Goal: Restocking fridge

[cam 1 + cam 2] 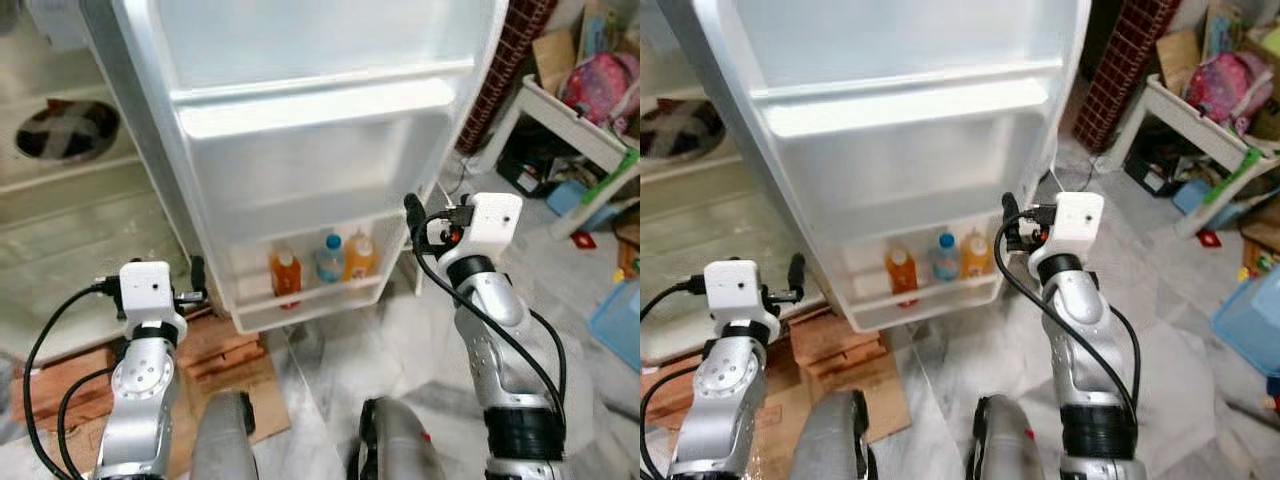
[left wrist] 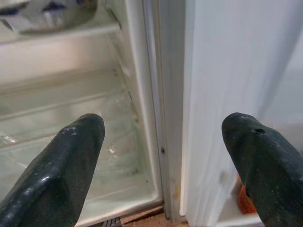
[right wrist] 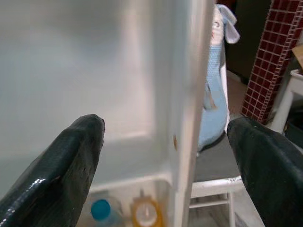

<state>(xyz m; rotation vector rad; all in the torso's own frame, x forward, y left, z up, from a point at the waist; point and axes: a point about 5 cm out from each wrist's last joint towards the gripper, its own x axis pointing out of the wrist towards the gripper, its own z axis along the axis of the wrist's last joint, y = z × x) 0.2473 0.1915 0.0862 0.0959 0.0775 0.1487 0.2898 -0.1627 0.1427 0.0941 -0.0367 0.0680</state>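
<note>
Fridge door beside right gripper

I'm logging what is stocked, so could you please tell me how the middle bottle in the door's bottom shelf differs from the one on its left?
The middle bottle has a blue cap and a pale, bluish body; the left bottle has an orange body and a light cap. The middle bottle stands a little further back, while the left bottle stands nearer the shelf's front rail. Both stand upright in the fridge door bottom shelf.
</note>
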